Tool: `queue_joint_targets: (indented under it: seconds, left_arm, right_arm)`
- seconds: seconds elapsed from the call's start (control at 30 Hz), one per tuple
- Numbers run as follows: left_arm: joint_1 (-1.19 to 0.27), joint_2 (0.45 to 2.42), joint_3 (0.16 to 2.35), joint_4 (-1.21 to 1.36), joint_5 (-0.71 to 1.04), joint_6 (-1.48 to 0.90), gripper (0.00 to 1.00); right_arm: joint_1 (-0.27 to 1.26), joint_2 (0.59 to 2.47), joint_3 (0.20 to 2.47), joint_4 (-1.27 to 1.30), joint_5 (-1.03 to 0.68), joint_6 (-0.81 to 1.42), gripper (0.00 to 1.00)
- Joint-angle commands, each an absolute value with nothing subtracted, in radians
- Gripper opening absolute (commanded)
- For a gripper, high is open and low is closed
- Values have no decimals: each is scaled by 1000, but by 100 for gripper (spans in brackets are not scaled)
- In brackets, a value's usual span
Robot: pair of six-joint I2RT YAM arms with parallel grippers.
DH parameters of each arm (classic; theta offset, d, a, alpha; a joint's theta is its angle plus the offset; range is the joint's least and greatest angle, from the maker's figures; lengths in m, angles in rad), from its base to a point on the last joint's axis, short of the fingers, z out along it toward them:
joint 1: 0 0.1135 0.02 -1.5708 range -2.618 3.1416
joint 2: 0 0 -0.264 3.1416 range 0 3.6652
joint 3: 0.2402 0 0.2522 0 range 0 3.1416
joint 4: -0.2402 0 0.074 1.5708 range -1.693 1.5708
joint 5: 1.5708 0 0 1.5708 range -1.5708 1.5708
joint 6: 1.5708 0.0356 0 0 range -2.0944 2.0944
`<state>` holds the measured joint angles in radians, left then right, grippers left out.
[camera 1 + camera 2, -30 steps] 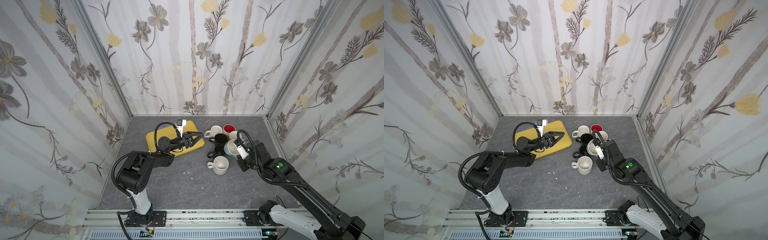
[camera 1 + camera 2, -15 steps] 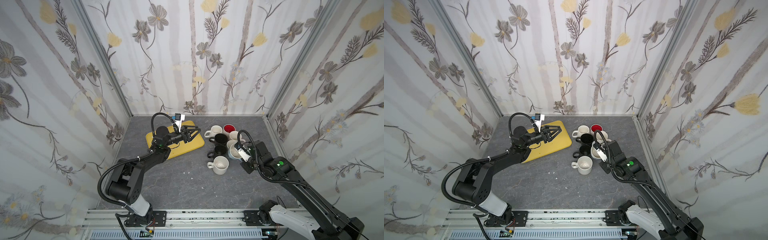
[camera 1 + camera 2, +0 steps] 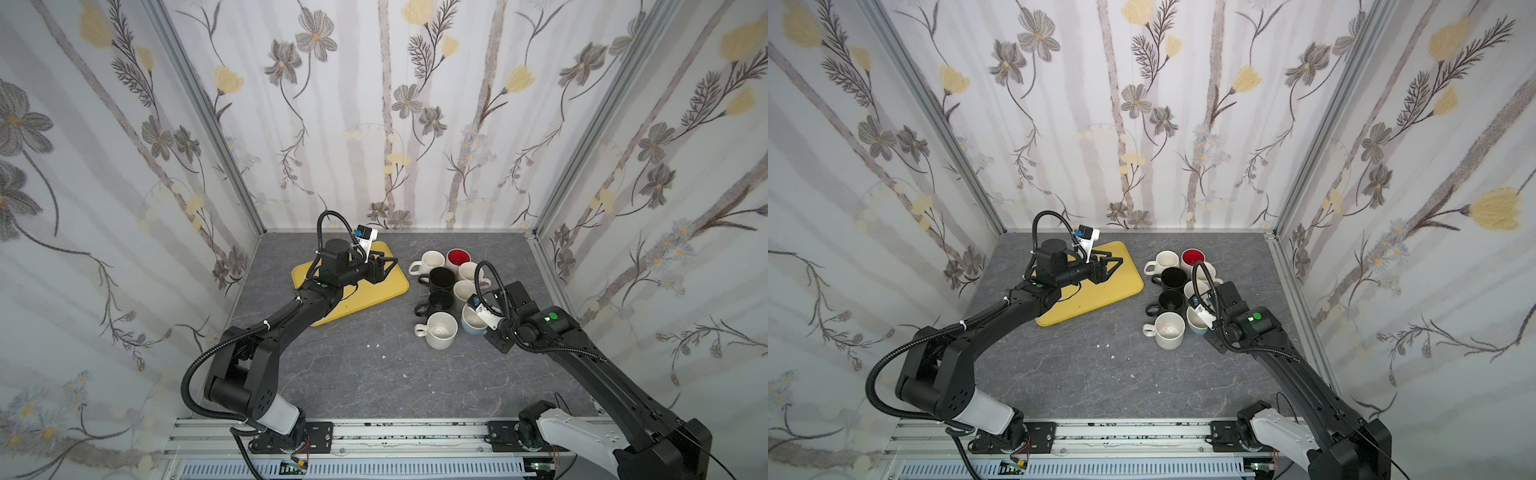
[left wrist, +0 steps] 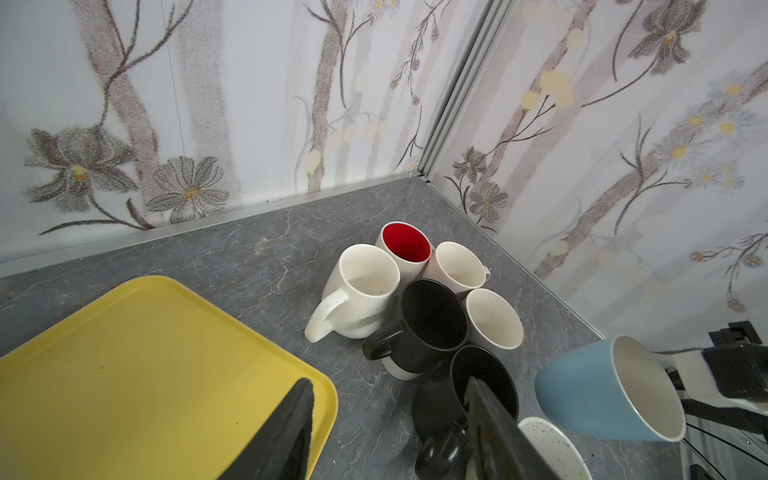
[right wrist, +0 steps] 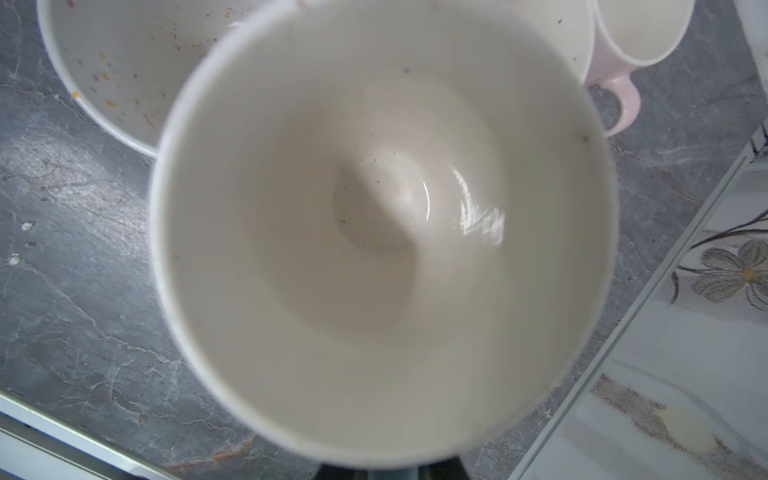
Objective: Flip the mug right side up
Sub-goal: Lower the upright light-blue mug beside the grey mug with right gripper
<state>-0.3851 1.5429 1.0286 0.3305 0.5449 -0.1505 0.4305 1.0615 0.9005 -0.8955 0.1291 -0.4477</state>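
The right gripper [image 5: 390,471] is clamped shut on the blue mug [image 3: 473,329]. Only dark jaw parts show at the edge of the right wrist view, so which part of the mug they pinch cannot be told. That view looks straight into the mug's pale, empty inside.

In the left wrist view the blue mug [image 4: 590,390] is tilted, with its mouth turned up and toward the right arm. Whether its base touches the bench [image 3: 374,365] cannot be told. In both top views it sits at the near right end of the cluster of mugs, just beside the speckled white mug [image 3: 440,332].

The other mugs stand mouth up behind it:
- Two black mugs [image 3: 440,300], one behind the other.
- A small white cup [image 3: 462,289].
- A pink mug [image 3: 469,270].
- A mug with a red inside [image 3: 458,257].
- A tall white mug [image 3: 430,262].

The left gripper [image 3: 388,268] is above the far part of the yellow tray [image 3: 374,293], pointing toward the mugs. Its jaws stand apart with nothing between them, and both dark fingers [image 4: 291,419] show in the left wrist view. The tray lies on the bench, well apart from the blue mug.
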Motion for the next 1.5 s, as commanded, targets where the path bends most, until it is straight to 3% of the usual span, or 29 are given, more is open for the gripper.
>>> queue_joint_targets:
  seconds: [0.0,0.47,1.03,1.13,1.2,1.27,1.47]
  left_arm:
    - [-385,1544,1042,308,524,-109,58]
    - [-366,1491,1043,228,498,-27,60]
    - [-353,1371,960,228,459,-18,61]
    - [-350,1355,947,227,454,-11,62]
    - [-347,1343,938,226,450,-2,62]
    - [-344,1335,930,224,445,1,63]
    - [-331,1315,919,215,440,9,64]
  right_arm:
    - [428,1070,868,-828,76,-484,0]
    - [390,1068,761,-692,147,-533,0]
    - [374,1192,718,-554,7,-524,0]
    - [373,1209,734,-556,29,-513,15]
    - [373,1209,742,-559,46,-508,34]
    - [374,1201,743,-558,48,-509,47]
    - [374,1143,746,-561,58,-502,56]
